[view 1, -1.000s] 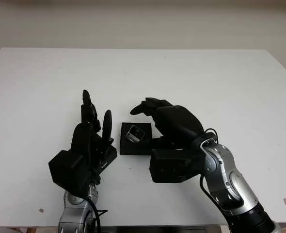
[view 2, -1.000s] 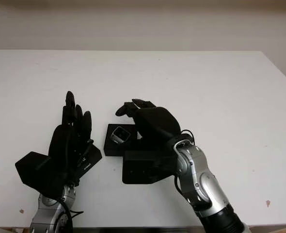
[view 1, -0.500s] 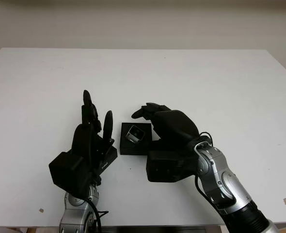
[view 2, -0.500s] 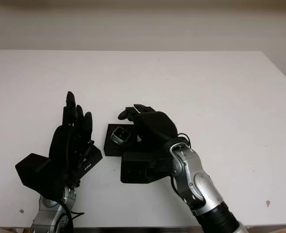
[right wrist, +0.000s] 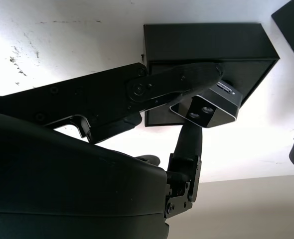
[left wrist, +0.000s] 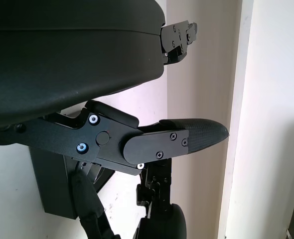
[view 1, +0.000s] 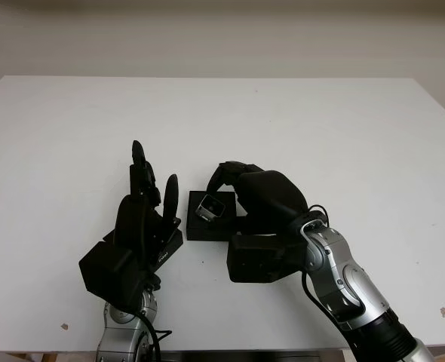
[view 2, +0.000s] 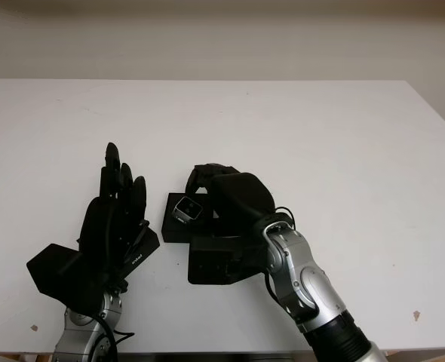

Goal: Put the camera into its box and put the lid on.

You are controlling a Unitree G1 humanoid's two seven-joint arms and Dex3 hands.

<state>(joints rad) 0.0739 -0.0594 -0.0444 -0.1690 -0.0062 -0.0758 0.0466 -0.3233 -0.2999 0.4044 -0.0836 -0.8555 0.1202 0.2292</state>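
Black box (view 1: 210,223): sits open on the white table (view 1: 343,136), between both hands
Camera (view 1: 209,208): small silver one, tilted, lying in the box; not fully seated
Right hand (view 1: 241,181): fingers curled down over the box's far edge, touching the camera; can't tell if it's gripping
Left hand (view 1: 143,204): open, upright just beside the box; holding nothing
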